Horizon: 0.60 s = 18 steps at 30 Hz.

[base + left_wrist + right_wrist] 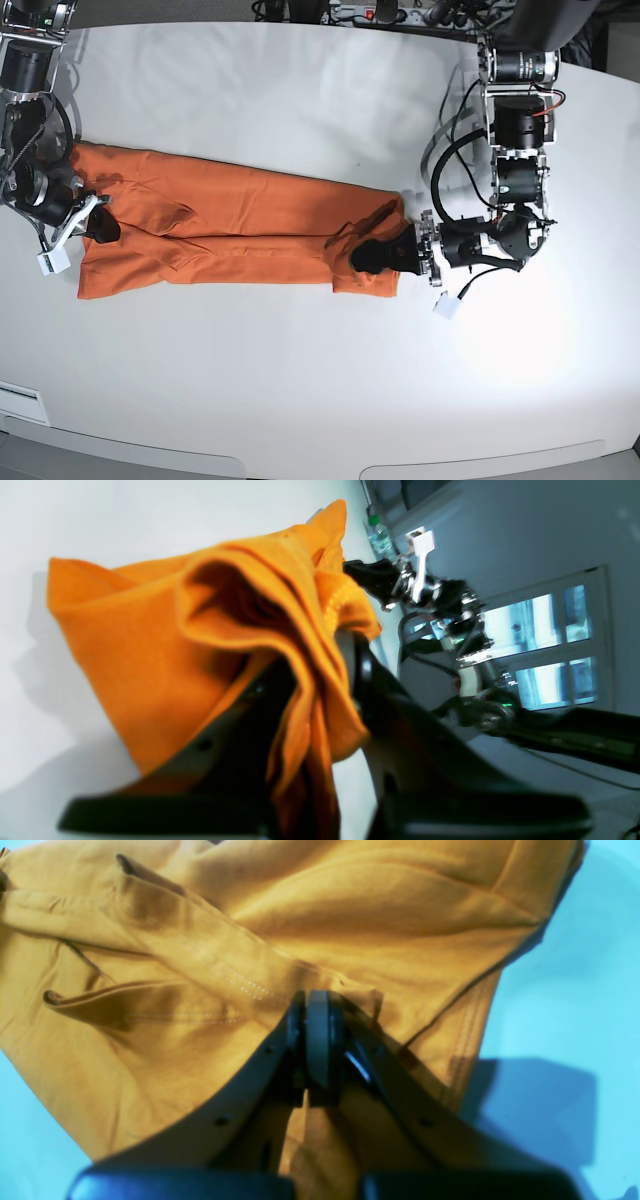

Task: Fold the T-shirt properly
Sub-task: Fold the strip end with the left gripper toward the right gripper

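Observation:
The orange T-shirt [230, 225] lies on the white table [300, 380] as a long band running left to right. My left gripper [378, 255] is at its right end, shut on a bunch of fabric. In the left wrist view that cloth [165, 645] is raised off the table and drapes over the left gripper [320, 650]. My right gripper [100, 228] is at the band's left end. In the right wrist view its pads [317, 1040] are pressed together on a seamed edge of the T-shirt [350, 905].
A water bottle [380, 537] stands far off by the table's edge. Cables and a power strip [370, 12] lie along the back edge. A small white camera is mounted at each wrist [53, 262] [446, 305]. The right arm [440, 600] shows beyond the cloth.

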Motion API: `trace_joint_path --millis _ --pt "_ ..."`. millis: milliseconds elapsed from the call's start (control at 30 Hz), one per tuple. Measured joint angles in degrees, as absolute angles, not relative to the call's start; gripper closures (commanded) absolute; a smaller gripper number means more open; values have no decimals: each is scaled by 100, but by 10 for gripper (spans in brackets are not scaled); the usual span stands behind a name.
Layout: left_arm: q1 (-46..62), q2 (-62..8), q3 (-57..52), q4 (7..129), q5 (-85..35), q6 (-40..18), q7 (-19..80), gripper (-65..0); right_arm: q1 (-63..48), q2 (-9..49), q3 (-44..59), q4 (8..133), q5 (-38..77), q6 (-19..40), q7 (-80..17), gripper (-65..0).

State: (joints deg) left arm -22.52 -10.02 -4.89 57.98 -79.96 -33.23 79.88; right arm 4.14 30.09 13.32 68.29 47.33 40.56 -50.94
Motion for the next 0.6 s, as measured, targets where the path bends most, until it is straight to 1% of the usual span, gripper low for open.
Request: trace_joint_path --millis 67,200,400,600 --pt "-2239 -838 -489 5798 -7804 -3323 8001 0 414 3009 1332 6831 4733 4056 -5094 0" --pt "-2237 -495 -484 5798 -7800 -3328 7948 0 414 3009 1332 6831 4735 4058 -5094 0" --pt "-2237 -137 -493 5798 -7743 -3603 7712 0 414 3009 1332 6831 4733 4056 -5096 0" --pt "-2163 270 -489 5798 -6536 -3605 6733 0 414 3009 1332 6831 4735 4058 -5096 0"
